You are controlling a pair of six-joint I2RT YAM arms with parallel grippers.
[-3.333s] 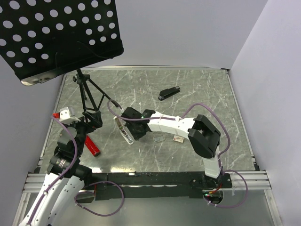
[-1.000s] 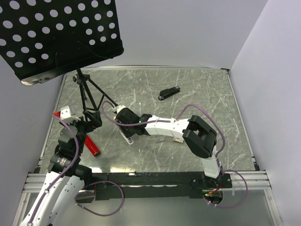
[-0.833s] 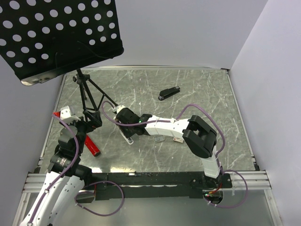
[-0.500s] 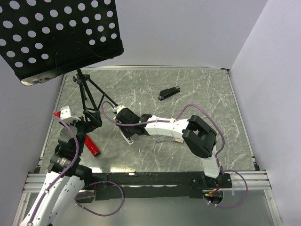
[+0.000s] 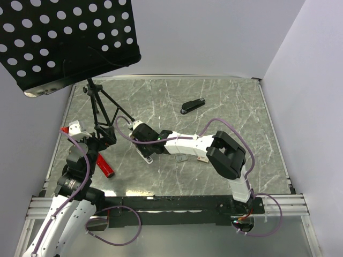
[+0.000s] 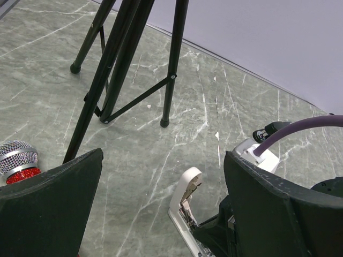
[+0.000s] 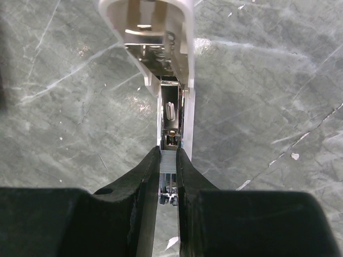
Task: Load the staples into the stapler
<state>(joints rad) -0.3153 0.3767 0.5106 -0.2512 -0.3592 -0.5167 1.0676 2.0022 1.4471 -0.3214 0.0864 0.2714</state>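
A white stapler (image 7: 156,33) lies on the marble table with its lid swung open, also seen in the left wrist view (image 6: 187,199) and from above (image 5: 146,157). My right gripper (image 7: 168,163) is shut on a short grey strip of staples (image 7: 168,159), held right over the rear of the stapler's open metal channel (image 7: 170,115). From above, the right gripper (image 5: 140,138) hides most of the stapler. My left gripper (image 6: 163,160) stands wide open and empty, left of the stapler, by the tripod (image 5: 104,138). A tiny pale staples box (image 5: 203,158) and a clear rectangle (image 5: 182,157) lie under the right forearm.
A black stapler (image 5: 192,106) lies toward the back centre. A red microphone (image 5: 105,165) rests beside the left arm. A black perforated music stand (image 5: 64,37) on tripod legs (image 6: 110,80) occupies the back left. A silver mesh microphone head (image 6: 19,158) shows beside the left finger.
Since the earliest frame my right gripper has moved left and down over the white stapler with the staples. Over the last second nothing visibly moves. The left arm is still.
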